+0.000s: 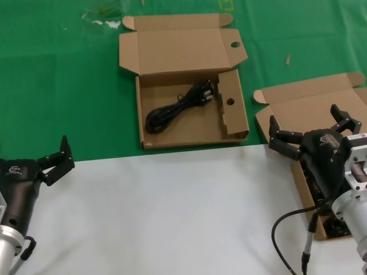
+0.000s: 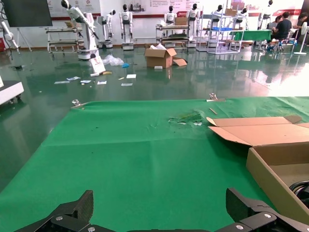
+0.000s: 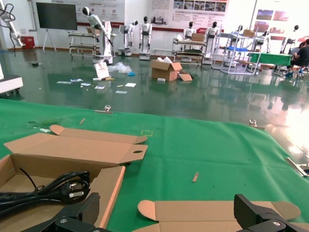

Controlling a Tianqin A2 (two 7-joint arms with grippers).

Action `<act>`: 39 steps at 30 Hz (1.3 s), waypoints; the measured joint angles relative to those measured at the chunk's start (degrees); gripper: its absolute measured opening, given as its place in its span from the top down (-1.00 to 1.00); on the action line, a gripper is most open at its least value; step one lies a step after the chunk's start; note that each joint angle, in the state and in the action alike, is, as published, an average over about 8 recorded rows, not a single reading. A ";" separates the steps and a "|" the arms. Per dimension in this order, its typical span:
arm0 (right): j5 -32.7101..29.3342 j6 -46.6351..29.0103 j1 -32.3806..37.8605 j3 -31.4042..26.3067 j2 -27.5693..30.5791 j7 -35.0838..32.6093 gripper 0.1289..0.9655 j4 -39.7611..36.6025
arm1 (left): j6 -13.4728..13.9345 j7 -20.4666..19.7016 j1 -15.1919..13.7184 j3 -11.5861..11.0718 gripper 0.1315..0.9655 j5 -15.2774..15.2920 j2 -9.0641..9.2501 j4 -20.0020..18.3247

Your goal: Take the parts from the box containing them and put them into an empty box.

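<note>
Cardboard holed box (image 1: pixel 189 132): one black power cable (image 1: pixel 179 106) inside | right tool (image 1: pixel 312 130) apart over plain-lidded box (image 1: pixel 298 106) | left tool (image 1: pixel 56 161) apart, tabletop (image 1: pixel 172 212) | no legible writing

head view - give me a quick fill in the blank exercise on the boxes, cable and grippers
1. The black power cable lies inside the box with round ___ in its flaps.
2. The right gripper hangs over the plain-lidded box with its fingers ___.
3. The left gripper is open above the ___ surface.

Missing words: holes; open; white
</note>
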 joint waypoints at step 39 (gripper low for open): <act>0.00 0.00 0.00 0.00 0.00 0.00 -1.00 0.00 | 0.00 0.00 0.00 0.00 -1.00 0.00 0.00 0.00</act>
